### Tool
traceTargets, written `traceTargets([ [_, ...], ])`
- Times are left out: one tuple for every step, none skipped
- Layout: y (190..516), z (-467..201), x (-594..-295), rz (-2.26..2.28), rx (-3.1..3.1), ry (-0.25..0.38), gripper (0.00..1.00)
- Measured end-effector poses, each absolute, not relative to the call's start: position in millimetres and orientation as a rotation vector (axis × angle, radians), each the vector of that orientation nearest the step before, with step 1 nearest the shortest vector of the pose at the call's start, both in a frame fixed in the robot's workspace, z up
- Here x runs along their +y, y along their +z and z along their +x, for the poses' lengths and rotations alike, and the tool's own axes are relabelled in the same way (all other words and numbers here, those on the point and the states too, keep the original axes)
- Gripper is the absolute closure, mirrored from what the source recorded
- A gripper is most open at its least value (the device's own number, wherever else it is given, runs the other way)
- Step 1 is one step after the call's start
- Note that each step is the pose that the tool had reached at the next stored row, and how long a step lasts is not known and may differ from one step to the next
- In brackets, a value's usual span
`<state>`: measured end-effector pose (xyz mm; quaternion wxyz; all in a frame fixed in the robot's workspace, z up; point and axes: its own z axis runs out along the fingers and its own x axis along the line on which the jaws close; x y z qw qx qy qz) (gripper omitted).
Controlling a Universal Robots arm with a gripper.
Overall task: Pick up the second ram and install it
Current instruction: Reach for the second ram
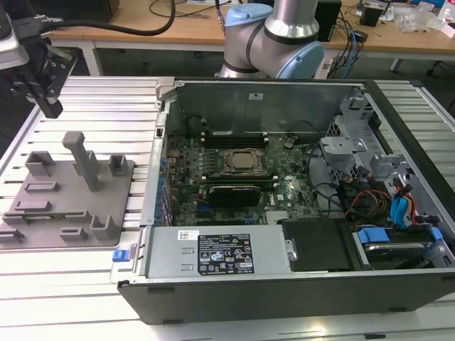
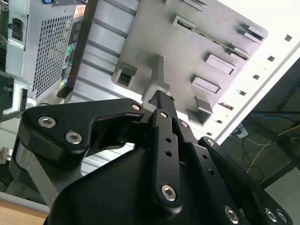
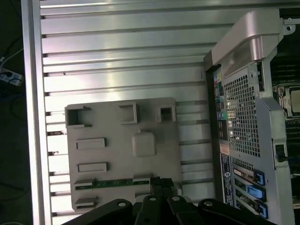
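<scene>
The second ram (image 3: 112, 183) is a thin dark green stick standing on edge in a long slot of the grey fixture plate (image 3: 110, 154). It appears in the second wrist view as a thin line (image 2: 213, 38). My gripper (image 1: 52, 108) hangs above the ribbed table at the exterior view's far left, higher than the fixture (image 1: 67, 195) and apart from it. Its black fingertips (image 3: 160, 182) sit close together with nothing between them, just beside the stick's end in the first wrist view. The black fingers (image 2: 160, 99) point down at the fixture.
The open computer case (image 1: 284, 284) lies to the exterior view's right of the fixture, with the CPU socket (image 1: 244, 162) and long memory slots (image 1: 234, 133) on its board. A tall grey post (image 1: 83, 160) rises from the fixture. The arm's base (image 1: 274, 35) stands behind the case.
</scene>
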<state>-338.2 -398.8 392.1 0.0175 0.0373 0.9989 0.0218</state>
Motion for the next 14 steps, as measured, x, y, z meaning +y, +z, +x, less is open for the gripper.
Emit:
traceTargets([
  [392,-341,-399,0.116,3.104,0.068,0.92],
  [392,-345,-399,0.116,3.103,0.068,0.92],
  [390,-349,-399,0.116,3.103,0.068,0.92],
  [389,-352,-399,0.116,3.103,0.068,0.92],
  [387,-353,-399,0.116,3.103,0.068,0.92],
  [386,-355,-399,0.116,3.103,0.068,0.92],
  [385,-355,-400,0.116,3.103,0.068,0.92],
  [383,-356,-400,0.116,3.103,0.068,0.92],
  [380,-358,-402,0.116,3.103,0.068,0.92],
  [378,-359,-402,0.116,3.103,0.068,0.92],
  [376,-359,-404,0.116,3.103,0.068,0.92],
  [374,-361,-405,0.116,3.103,0.068,0.92],
  [372,-362,-407,0.116,3.103,0.068,0.92],
  [370,-363,-408,0.116,3.103,0.068,0.92],
])
